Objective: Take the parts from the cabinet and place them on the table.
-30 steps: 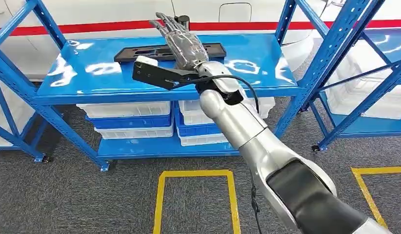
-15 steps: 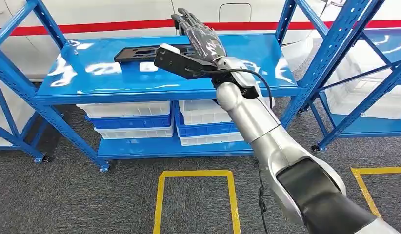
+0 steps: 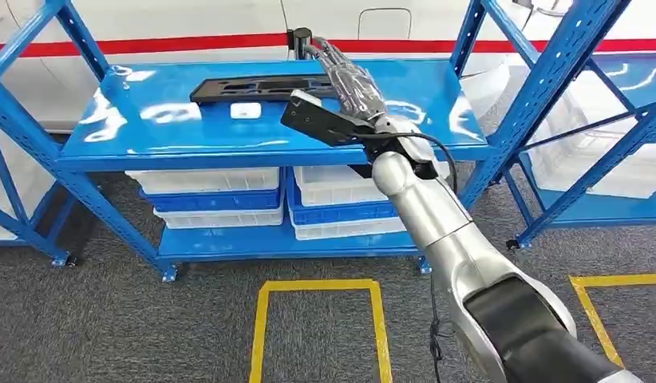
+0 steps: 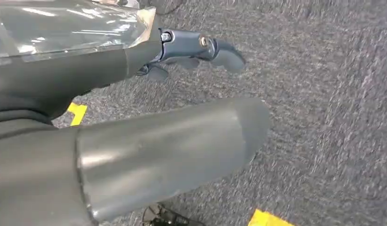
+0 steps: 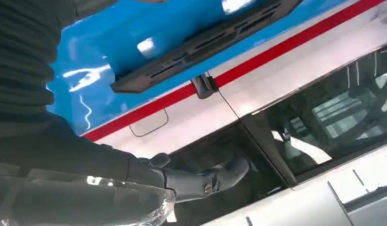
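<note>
While the left hand (image 4: 191, 47) hangs low over grey carpet with fingers extended, holding nothing, the right hand (image 3: 353, 80) reaches over the blue shelf (image 3: 149, 132), fingers stretched out flat and holding nothing. Just beyond and to the left of those fingers lies the long black part (image 3: 257, 86), its long axis running side to side across the shelf, toward the back edge. A small white piece (image 3: 246, 110) sits in front of it. By my judgement the right hand is the nearer and must come leftward onto the part's near end.
</note>
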You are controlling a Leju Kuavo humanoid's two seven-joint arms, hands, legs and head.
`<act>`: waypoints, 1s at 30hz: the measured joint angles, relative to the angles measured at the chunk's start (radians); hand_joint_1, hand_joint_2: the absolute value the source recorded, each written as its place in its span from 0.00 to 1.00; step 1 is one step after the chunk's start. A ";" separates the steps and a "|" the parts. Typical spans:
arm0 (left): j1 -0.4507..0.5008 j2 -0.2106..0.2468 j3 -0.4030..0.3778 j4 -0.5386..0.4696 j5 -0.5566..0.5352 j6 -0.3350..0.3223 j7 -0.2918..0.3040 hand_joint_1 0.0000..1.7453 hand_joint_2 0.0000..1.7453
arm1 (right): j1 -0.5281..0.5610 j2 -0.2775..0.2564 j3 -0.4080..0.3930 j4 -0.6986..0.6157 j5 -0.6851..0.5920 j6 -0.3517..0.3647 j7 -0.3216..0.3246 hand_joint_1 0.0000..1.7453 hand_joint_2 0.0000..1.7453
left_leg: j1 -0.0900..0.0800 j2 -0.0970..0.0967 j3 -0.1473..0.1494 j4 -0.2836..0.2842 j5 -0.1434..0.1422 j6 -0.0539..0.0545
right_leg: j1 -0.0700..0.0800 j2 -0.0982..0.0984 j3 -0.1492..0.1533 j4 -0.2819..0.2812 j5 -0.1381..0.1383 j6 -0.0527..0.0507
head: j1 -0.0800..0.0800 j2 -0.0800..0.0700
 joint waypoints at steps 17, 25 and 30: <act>0.013 0.008 0.001 0.001 0.013 -0.021 -0.018 0.00 0.00 | -0.004 0.021 0.010 0.015 -0.005 -0.004 -0.016 0.00 1.00 | 0.016 0.018 -0.161 0.325 -0.163 -0.067 | 0.000 0.006 0.029 -0.114 0.069 -0.042 | -0.003 0.000; 0.009 0.005 0.001 0.002 0.019 -0.020 -0.019 0.00 0.00 | -0.030 0.033 0.016 0.024 0.000 -0.003 -0.011 0.00 1.00 | -0.018 0.023 -0.117 0.068 0.062 0.004 | 0.014 0.007 0.094 -0.127 0.017 -0.030 | -0.003 0.000; 0.001 0.001 0.002 0.002 0.019 -0.018 -0.019 0.00 0.00 | -0.043 0.037 0.019 0.022 -0.001 -0.005 -0.011 0.00 1.00 | -0.007 0.021 -0.065 0.006 0.046 0.006 | 0.022 0.003 0.051 -0.036 -0.028 -0.023 | -0.001 0.000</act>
